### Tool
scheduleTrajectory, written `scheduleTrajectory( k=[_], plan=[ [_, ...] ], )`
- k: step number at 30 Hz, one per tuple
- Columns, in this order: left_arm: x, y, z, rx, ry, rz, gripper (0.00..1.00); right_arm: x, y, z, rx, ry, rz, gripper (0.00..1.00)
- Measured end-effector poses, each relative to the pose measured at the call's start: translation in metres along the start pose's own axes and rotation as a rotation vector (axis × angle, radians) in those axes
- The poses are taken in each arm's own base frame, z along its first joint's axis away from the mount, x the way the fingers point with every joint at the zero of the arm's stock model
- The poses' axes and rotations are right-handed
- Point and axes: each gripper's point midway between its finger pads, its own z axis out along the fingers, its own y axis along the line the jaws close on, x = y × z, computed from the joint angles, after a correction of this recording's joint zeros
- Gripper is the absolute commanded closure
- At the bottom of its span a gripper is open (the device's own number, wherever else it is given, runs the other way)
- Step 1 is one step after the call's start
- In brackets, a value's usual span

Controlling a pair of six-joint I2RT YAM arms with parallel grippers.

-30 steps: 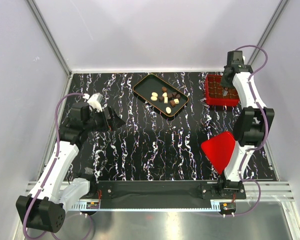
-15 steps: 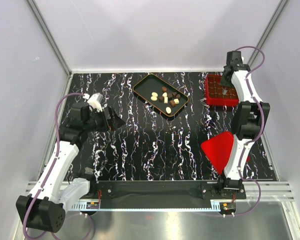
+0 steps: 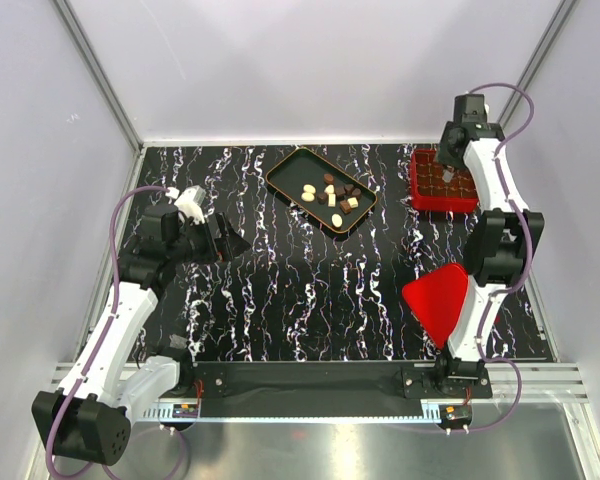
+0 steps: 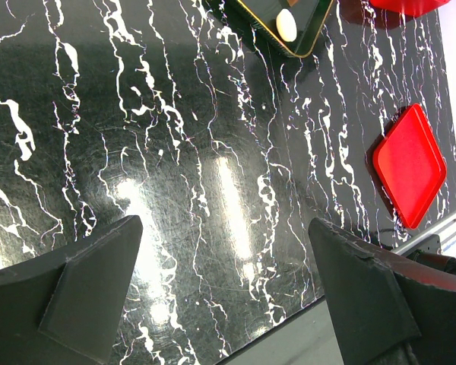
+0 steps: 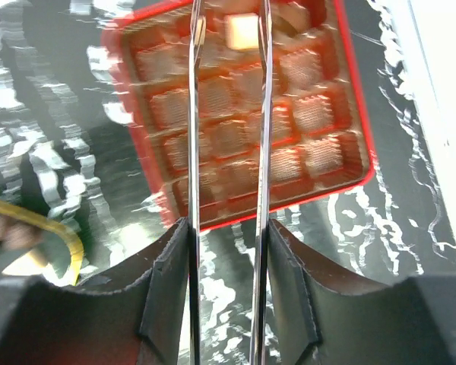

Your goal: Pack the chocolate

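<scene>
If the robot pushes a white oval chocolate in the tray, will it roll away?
Probably a little: the white oval chocolate looks rounded, so it may slide or wobble. The tray, raised at the rim, should stop it. It's tiny, so likely light.

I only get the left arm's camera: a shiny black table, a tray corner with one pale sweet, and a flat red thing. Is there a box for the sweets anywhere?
Observer: Yes. A red gridded box sits at the far right, under the right hand.
Operator: Is anything in it?
Observer: The right wrist view shows one cream square chocolate in a far-row cell. The other cells are too blurred to judge.
Operator: And how full is that tray?
Observer: From above, the black tray holds around a dozen chocolates, dark, light brown and cream.
</scene>
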Motion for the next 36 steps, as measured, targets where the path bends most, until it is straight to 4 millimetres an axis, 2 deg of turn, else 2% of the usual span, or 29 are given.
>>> scheduleTrajectory(
  k=[2, 3, 6, 10, 13, 15, 19, 23, 36],
  plan=[
    [0.000, 0.000, 0.000, 0.000, 0.000, 0.000, 0.01, -0.005, 0.016, -0.018, -0.031, -0.035, -0.014, 0.51],
    [0.000, 0.000, 0.000, -0.001, -0.001, 0.000, 0.01, -0.005, 0.031, -0.030, -0.058, -0.050, -0.033, 0.51],
    [0.000, 0.000, 0.000, -0.001, -0.001, 0.000, 0.01, 0.004, 0.099, -0.067, -0.187, -0.090, -0.119, 0.51],
    [0.000, 0.000, 0.000, -0.002, -0.001, 0.000, 0.01, 0.042, 0.192, -0.103, -0.380, -0.091, -0.241, 0.51],
    [0.000, 0.000, 0.000, -0.002, -0.002, 0.000, 0.01, 0.077, 0.232, -0.116, -0.470, -0.044, -0.319, 0.51],
    [0.000, 0.000, 0.000, -0.002, -0.002, 0.001, 0.01, 0.095, 0.247, -0.115, -0.503, -0.015, -0.359, 0.51],
    [-0.001, 0.001, 0.000, -0.005, -0.005, 0.001, 0.01, 0.126, 0.265, -0.102, -0.506, 0.032, -0.447, 0.51],
    [-0.001, 0.001, 0.000, -0.005, -0.005, 0.001, 0.01, 0.148, 0.271, -0.088, -0.474, 0.055, -0.521, 0.51],
    [-0.001, 0.001, 0.000, -0.005, -0.005, 0.001, 0.01, 0.147, 0.258, -0.066, -0.371, 0.027, -0.611, 0.51]
  ],
)
